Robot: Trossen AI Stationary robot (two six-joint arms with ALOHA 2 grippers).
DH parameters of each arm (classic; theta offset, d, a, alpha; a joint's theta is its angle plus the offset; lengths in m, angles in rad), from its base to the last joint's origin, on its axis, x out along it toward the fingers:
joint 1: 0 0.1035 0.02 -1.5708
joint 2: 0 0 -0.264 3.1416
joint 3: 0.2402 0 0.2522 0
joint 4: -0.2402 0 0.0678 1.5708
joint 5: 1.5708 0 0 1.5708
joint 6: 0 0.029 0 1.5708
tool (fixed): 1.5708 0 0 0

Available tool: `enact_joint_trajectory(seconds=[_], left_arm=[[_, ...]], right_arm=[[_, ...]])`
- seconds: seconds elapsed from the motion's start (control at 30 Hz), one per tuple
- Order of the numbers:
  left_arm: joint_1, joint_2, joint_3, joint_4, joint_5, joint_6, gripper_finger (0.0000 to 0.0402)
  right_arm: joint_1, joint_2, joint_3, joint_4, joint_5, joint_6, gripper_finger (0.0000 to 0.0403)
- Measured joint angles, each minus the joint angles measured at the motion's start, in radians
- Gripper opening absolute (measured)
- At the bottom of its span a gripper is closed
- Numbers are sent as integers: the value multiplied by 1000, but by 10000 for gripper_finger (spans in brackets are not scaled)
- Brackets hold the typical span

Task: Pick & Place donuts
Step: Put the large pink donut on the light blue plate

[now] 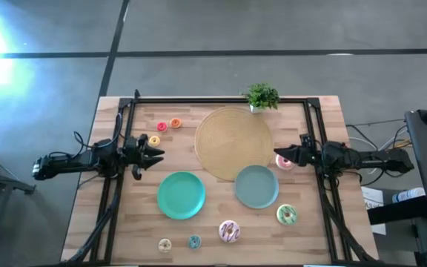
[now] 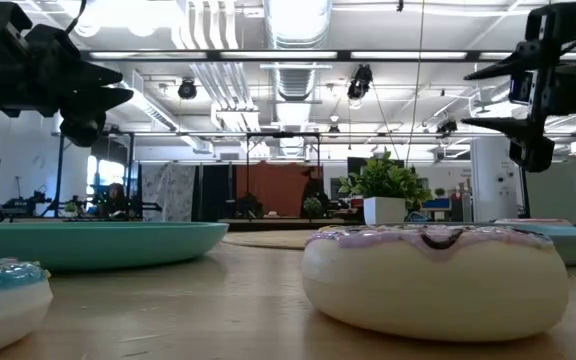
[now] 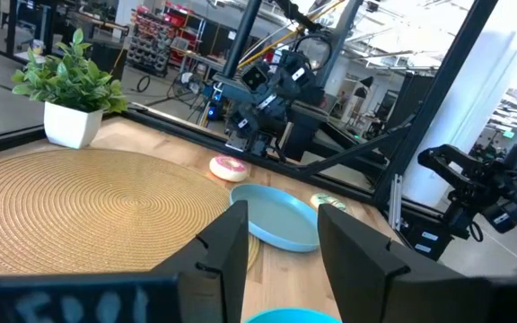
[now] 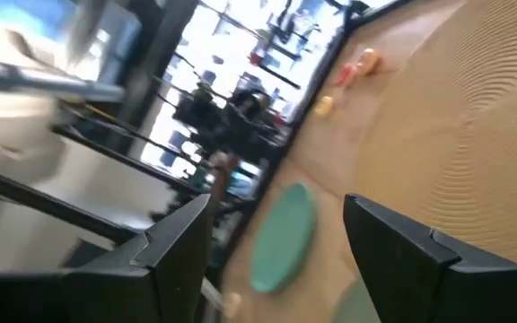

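The left gripper (image 1: 156,154) hung over the table (image 1: 317,245) near its left edge with its fingers (image 3: 227,256) spread apart and nothing between them; the yellow mini donut (image 1: 153,141) lay just beside the fingertips on the far side, not touching them so far as the high view showed. Further toward the far edge sat the red mini donut (image 1: 161,127) and the orange mini donut (image 1: 175,123), side by side and clear of that gripper. The right gripper (image 1: 279,155) hovered near the right edge, its fingers (image 4: 173,247) also parted and empty, with the pink donut (image 1: 285,161) directly below or just beside the fingertips; contact could not be judged from above. Between the two grippers lay the large tan disc (image 1: 233,141), with a small potted plant (image 1: 261,97) at the far edge behind it. The grey-blue plate (image 1: 256,186) overlapped the disc's near rim and the teal plate (image 1: 181,195) lay beside it to the left. Toward the near edge, away from both grippers, lay the green donut (image 1: 286,215), the white-purple donut (image 1: 230,231), the teal mini donut (image 1: 194,241) and the cream mini donut (image 1: 164,244).
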State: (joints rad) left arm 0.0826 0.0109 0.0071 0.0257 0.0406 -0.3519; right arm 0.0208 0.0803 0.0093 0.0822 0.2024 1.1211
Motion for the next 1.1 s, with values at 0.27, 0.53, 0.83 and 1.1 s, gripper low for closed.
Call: enact_joint_trajectory(seconds=[0.27,0.53,0.83,1.1], left_arm=[[0,0,0,0,0,0,110],[0,0,0,0,0,0,110],[0,0,0,0,0,0,110],[0,0,0,0,0,0,110]], right_arm=[[-3,10,0,206,121,70,242],[-1,224,48,166,241,116,237],[-2,668,478,-670,275,248,235],[-16,983,718,-1127,123,286,235]])
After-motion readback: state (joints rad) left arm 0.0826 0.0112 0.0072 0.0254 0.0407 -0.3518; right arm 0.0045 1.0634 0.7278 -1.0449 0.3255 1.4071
